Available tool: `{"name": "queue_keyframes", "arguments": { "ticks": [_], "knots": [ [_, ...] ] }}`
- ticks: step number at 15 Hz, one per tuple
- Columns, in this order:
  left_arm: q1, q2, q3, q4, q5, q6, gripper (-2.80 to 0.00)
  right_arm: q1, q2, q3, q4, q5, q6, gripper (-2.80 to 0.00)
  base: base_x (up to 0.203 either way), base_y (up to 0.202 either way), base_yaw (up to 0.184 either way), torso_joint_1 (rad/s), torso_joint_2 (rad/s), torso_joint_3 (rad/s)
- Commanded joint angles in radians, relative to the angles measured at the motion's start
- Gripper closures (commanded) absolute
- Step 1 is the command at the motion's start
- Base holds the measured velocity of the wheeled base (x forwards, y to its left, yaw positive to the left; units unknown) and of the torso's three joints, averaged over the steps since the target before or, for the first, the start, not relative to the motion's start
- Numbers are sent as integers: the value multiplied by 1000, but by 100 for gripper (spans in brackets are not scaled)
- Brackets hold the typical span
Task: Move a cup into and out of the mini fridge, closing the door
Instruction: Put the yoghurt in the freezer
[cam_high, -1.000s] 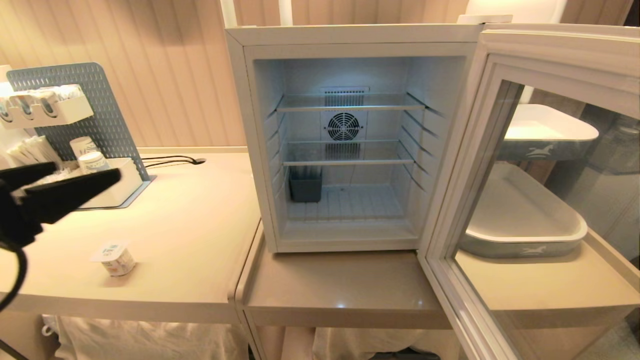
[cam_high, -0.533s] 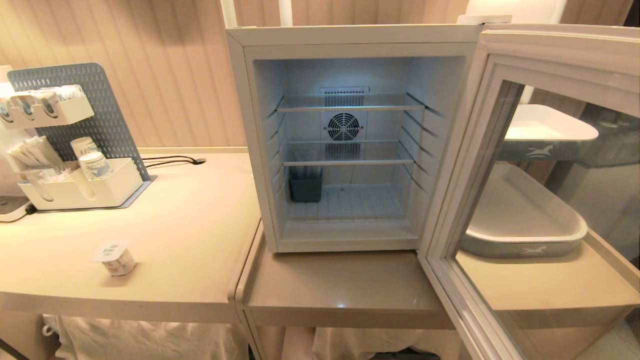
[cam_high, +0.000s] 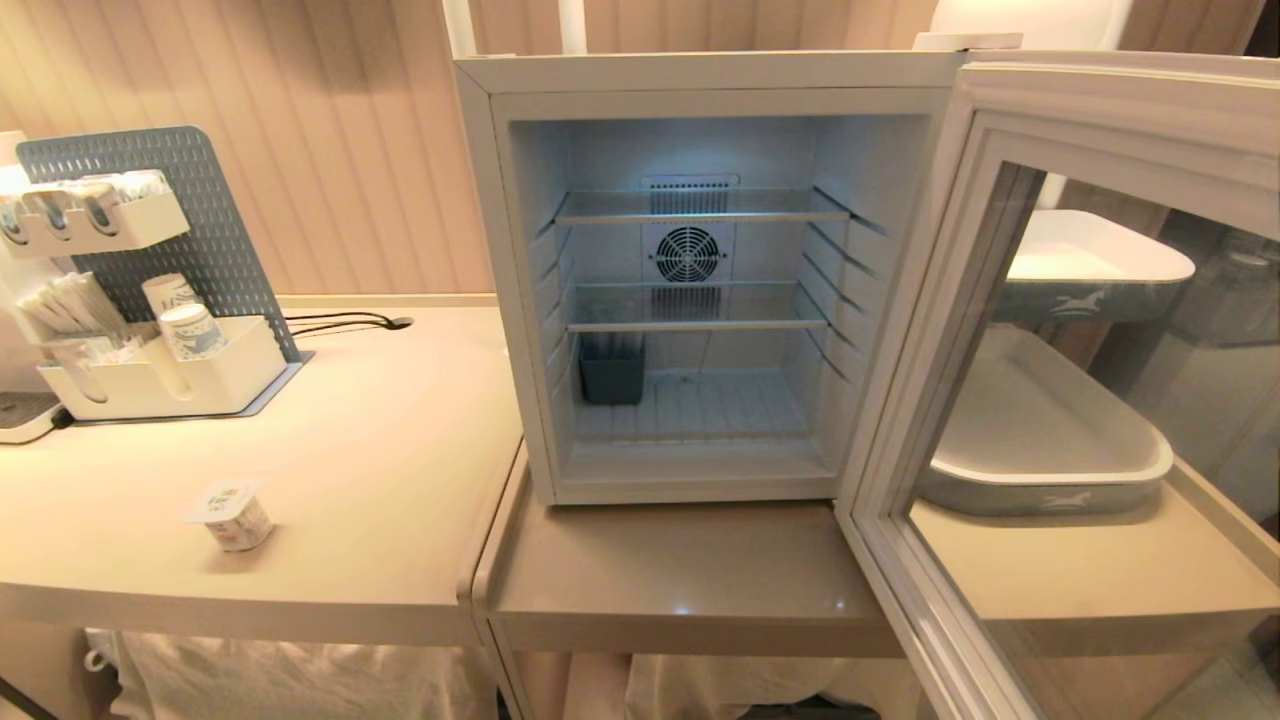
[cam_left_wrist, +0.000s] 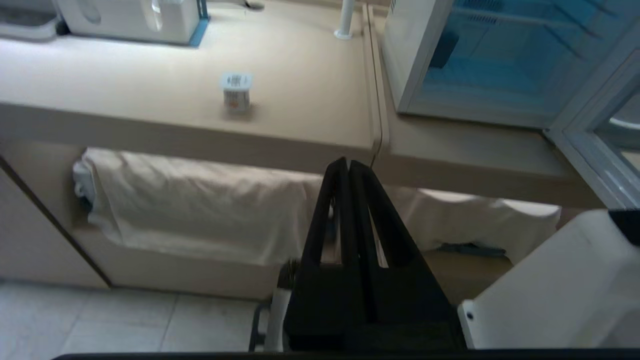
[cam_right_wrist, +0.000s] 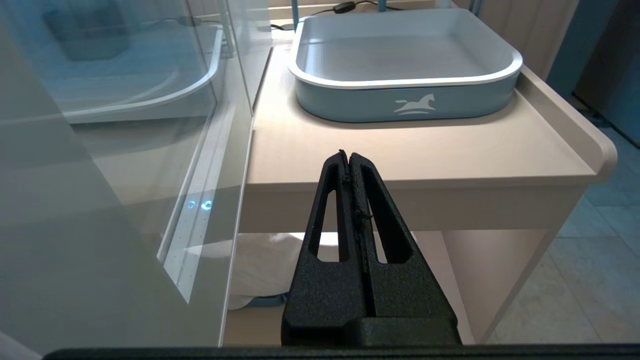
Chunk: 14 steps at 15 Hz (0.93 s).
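White cup (cam_high: 231, 517) near counter (cam_high: 400, 560) front edge, mini fridge (cam_high: 690, 290) door (cam_high: 1050, 400) swung wide, both end effectors pinched empty

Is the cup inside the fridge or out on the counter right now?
Out. The cup stands upright on the counter, left of the mini fridge, whose door hangs open.

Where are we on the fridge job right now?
Done: the cup stands on the counter, outside the mini fridge. In hand: nothing; left gripper and right gripper are shut, empty, below counter height. Left: the door stands wide open and needs closing.
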<state>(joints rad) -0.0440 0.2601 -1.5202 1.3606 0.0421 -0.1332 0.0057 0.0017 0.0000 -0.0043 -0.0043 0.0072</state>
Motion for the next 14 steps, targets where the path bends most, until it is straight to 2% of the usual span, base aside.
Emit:
{"name": "queue_keyframes", "arguments": {
  "ticks": [1, 3, 4, 5, 7, 8, 10, 11, 12, 14],
  "knots": [
    [5, -116, 64, 23, -13, 1, 0, 0, 1, 0, 0, 0, 0, 0, 0, 0, 0, 0, 0, 0],
    [29, -240, 234, 22, -48, 6, 0, 0, 1, 0, 0, 0, 0, 0, 0, 0, 0, 0, 0, 0],
    [34, -253, 309, -6, -56, -14, 0, 0, 1, 0, 0, 0, 0, 0, 0, 0, 0, 0, 0, 0],
    [37, -255, 400, -100, -53, -35, 0, 0, 1, 0, 0, 0, 0, 0, 0, 0, 0, 0, 0, 0],
    [39, -256, 692, -420, 10, -41, 0, 0, 1, 0, 0, 0, 0, 0, 0, 0, 0, 0, 0, 0],
    [40, -257, 868, -606, 43, -7, 0, 0, 1, 0, 0, 0, 0, 0, 0, 0, 0, 0, 0, 0],
    [41, -254, 1235, -989, 85, 100, 0, 0, 1, 0, 0, 0, 0, 0, 0, 0, 0, 0, 0, 0],
    [41, -255, 1360, -1090, 90, 122, 0, 0, 1, 0, 0, 0, 0, 0, 0, 0, 0, 0, 0, 0],
    [41, -256, 1454, -1138, 93, 128, 0, 0, 1, 0, 0, 0, 0, 0, 0, 0, 0, 0, 0, 0],
    [42, -258, 1518, -1197, 97, 124, 0, 0, 1, 0, 0, 0, 0, 0, 0, 0, 0, 0, 0, 0]
  ]
}}
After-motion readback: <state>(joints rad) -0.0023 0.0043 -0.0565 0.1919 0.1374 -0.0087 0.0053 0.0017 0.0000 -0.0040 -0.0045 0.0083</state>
